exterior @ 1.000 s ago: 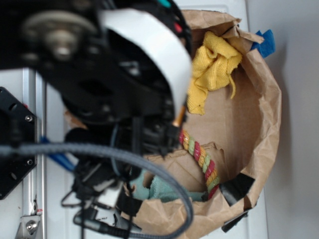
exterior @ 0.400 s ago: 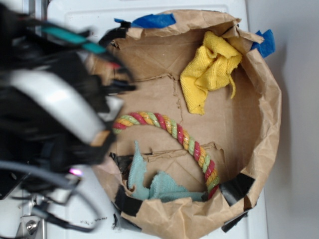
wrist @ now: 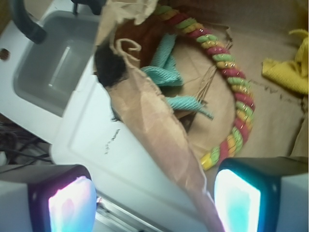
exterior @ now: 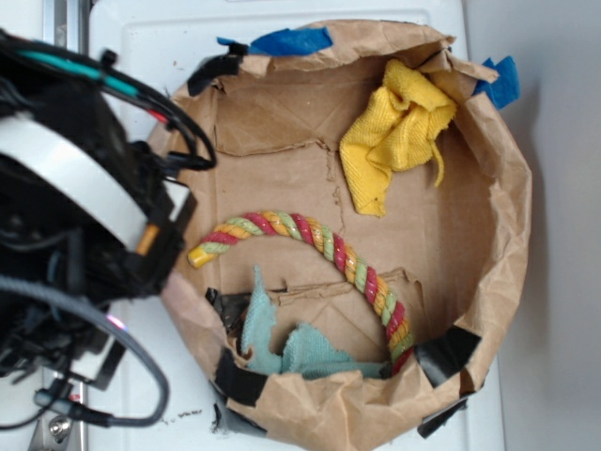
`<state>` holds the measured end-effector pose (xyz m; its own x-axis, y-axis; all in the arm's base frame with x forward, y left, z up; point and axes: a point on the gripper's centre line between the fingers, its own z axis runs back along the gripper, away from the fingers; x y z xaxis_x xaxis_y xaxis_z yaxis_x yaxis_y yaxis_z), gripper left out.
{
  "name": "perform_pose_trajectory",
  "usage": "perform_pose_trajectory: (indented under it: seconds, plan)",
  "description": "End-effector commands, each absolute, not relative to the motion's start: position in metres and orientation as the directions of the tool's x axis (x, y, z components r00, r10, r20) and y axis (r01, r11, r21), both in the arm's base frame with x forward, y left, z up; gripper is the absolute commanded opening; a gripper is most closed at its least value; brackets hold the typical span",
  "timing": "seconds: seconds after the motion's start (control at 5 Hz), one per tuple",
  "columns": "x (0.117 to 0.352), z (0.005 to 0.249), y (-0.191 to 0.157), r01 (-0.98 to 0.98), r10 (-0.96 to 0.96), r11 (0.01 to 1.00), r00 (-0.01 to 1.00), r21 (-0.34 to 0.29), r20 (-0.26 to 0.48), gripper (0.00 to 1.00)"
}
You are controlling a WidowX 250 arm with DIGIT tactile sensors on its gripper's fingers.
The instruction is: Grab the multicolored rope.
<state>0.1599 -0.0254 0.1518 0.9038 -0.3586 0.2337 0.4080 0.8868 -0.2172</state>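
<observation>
The crumpled brown paper bag (exterior: 498, 225) lies open on the white tabletop (exterior: 150, 47) and serves as the landmark for everything here. A second ago the robot arm (exterior: 75, 216) filled the exterior view and covered most of the bag's left half; it has since swung out past the bag's left rim, so the whole inside is now in plain sight. That means the approach has been undone rather than finished: nothing is held, and the arm sits outside the bag.

In the bag's upper right corner sits the yellow cloth (exterior: 399, 132); along its lower rim lies the teal cloth (exterior: 291, 348). Between them, across the bag's floor, the multicolored rope (exterior: 347, 263) arcs from its yellow-capped end (exterior: 199, 254) near the left rim round to the lower right wall. It lies in the same place as before, untouched.

In the wrist view the gripper (wrist: 154, 198) has its jaws spread wide, with the bag's left rim running down between the two fingers and the rope's capped end just inside that rim, near the right finger (wrist: 239, 200). Judging by this, the next move would need to clear the paper wall and come down on the rope near that end.
</observation>
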Motion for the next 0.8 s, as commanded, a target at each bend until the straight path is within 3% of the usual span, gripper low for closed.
perform_pose_trajectory:
  seconds: [0.0,0.2,0.6]
  plan:
    - [0.198,0.214,-0.012,0.362,-0.303,0.907,0.915,-0.214,0.267,1.0]
    - [0.228,0.222,-0.026,0.305,-0.252,0.923,0.94,-0.236,0.231,1.0]
    - [0.228,0.222,-0.026,0.305,-0.252,0.923,0.94,-0.236,0.231,1.0]
